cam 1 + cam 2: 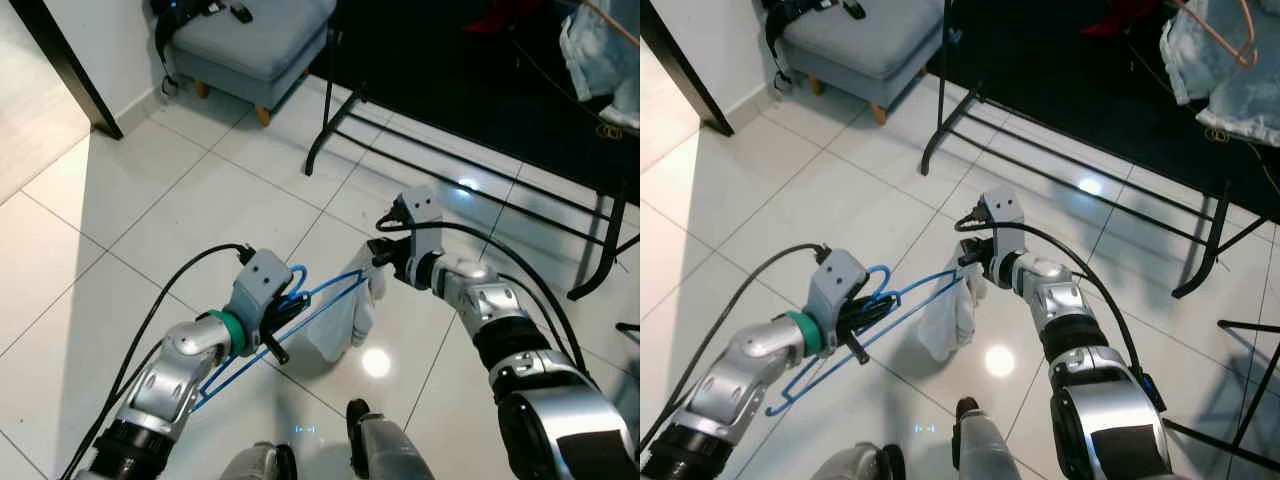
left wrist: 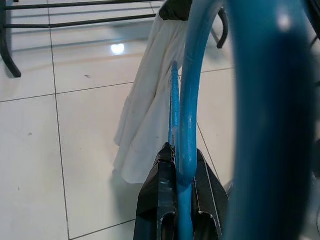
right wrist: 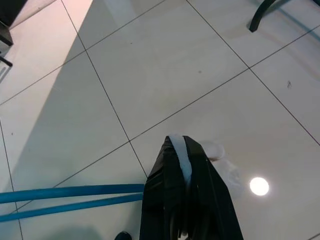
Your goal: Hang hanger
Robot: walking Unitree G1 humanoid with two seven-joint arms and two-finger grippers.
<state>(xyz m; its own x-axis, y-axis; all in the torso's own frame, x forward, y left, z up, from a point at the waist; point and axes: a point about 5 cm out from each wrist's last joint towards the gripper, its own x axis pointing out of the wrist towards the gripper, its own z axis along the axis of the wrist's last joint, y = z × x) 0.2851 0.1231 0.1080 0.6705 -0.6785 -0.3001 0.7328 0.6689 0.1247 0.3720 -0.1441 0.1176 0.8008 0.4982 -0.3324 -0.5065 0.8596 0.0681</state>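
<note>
Blue hanger (image 2: 186,130), nearest the lens in the left wrist view: its wire is clamped between the black fingers (image 2: 157,200) of the left gripper (image 1: 278,318), near the hook end. From that grip the frame is carried low over the white tiled floor (image 1: 150,230), one end reaching toward the right arm, the other trailing back beneath the left forearm.

White cloth (image 1: 345,315): pinched at its top by the right gripper (image 1: 382,255), whose fingers (image 3: 172,200) are closed on a fold of it. The cloth is behind the hanger's far end and hangs down toward the floor; it is not on the wire.

Black metal rack (image 1: 470,160): stands beyond both grippers, with pale garments (image 1: 1220,70) at its upper right. Grey stool (image 1: 250,45): far left corner of the floor.

Step judged: cloth being dressed onto the hanger, hanging not yet done. Next move is judged to call for settling the cloth, releasing it, then lifting the hook to the rack's rail.
</note>
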